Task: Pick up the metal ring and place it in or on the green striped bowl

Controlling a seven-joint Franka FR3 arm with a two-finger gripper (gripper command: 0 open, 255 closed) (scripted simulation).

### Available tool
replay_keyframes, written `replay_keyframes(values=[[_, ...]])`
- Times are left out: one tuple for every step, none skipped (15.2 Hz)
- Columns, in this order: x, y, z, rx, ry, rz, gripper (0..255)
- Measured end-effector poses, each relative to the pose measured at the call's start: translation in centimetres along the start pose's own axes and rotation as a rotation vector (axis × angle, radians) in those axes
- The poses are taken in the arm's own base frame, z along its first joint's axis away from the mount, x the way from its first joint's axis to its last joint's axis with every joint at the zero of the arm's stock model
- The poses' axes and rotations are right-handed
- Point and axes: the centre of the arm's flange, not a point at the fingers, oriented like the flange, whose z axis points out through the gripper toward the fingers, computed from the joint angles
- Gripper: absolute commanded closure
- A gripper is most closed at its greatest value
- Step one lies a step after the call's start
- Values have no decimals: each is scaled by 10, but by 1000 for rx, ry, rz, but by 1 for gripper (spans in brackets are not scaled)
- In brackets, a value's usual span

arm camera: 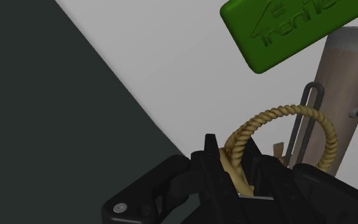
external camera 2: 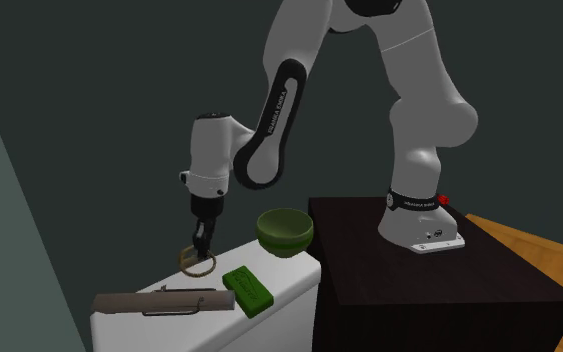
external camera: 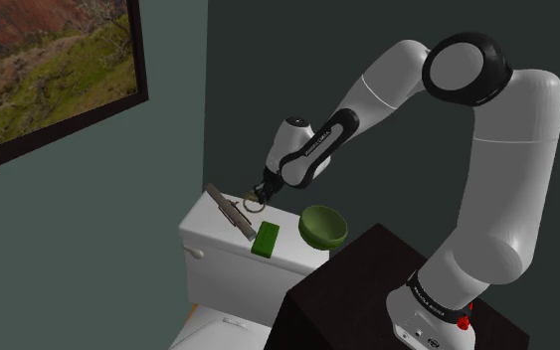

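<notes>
The green block [arm camera: 292, 28] carried raised lettering in its own colour on its top face. The word began "Tron"; the letters after that were doubtful, and the picture's edge cut the word off. Just above the first letters stood a raised peaked outline, like a roof or an arrowhead. The arm [external camera 2: 409, 90] bore white lettering along the dark strip [external camera 2: 277, 105] of its forearm and on the dark band [external camera 2: 416, 202] at its foot, both too small to read.
</notes>
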Motion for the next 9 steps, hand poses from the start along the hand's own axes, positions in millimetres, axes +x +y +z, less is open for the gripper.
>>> replay_keyframes(values=[[1,0,-6,0,0,0,255],[1,0,-11,0,0,0,255],[1,-1,-17,0,0,0,255],[3,-1,-21,0,0,0,255],[4,-1,-27,0,0,0,255],[4,-1,-31,0,0,0,255],[5,-1,-36,0,0,0,255],[5,-2,-41,0,0,0,255],[7,-3,-46,0,0,0,255]])
